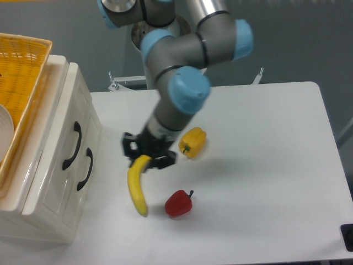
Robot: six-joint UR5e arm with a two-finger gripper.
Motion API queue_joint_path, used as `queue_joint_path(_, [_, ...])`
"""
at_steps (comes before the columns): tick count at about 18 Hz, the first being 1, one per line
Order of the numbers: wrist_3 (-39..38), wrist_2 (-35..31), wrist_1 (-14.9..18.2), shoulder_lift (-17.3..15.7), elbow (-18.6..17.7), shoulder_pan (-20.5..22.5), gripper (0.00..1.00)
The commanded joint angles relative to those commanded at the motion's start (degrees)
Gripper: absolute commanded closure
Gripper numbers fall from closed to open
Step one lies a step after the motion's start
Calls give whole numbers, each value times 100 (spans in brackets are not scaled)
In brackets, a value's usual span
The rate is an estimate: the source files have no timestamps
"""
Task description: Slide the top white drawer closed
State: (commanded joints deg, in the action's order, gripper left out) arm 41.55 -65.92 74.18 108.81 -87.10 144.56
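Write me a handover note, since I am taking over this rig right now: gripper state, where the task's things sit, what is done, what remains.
Gripper: above the top end of the yellow banana on the white table, well clear of the cabinet; open or shut cannot be told, and it seems to hold nothing.
Glossy white top drawer with curved black handle: its front appears flush with the lower drawer of the white cabinet.
Done: the drawer looks closed.
Left: likely nothing beyond confirming that the drawer is fully seated and parking the arm.

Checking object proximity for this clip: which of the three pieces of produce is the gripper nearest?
The banana: the gripper hangs over its upper tip. The yellow pepper and red pepper sit farther off.
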Motion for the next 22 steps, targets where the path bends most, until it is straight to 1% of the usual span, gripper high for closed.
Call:
queue_joint_path(2, [413, -17, -61, 70, 18, 326, 36])
queue_joint_path(4, [739, -244, -333, 219, 18, 563, 20])
queue_joint_path(5, [854, -490, -447, 281, 18, 599, 5])
queue_joint_path(6, [916, -692, -492, 334, 18, 626, 0])
queue_joint_path(9, [943, -922, -702, 422, 26, 783, 0])
queue_joint_path(11, [1056, -1080, -852, 536, 61, 872, 0])
queue_joint_path(12, [1327, -1255, -896, 588, 79, 942, 0])
queue_joint_path(14, [2055, -1703, -879, 685, 132, 977, 0])
queue_joint_path(16, [2785, -2012, -870, 756, 184, 1144, 0])
queue_joint_path(18, [3340, -2039, -862, 852, 263, 1319, 0])
queue_joint_path(20, [3683, -2048, -861, 914, 351, 1556, 0])
queue_joint_path(22, [4296, -2065, -870, 1089, 465, 1794, 0])
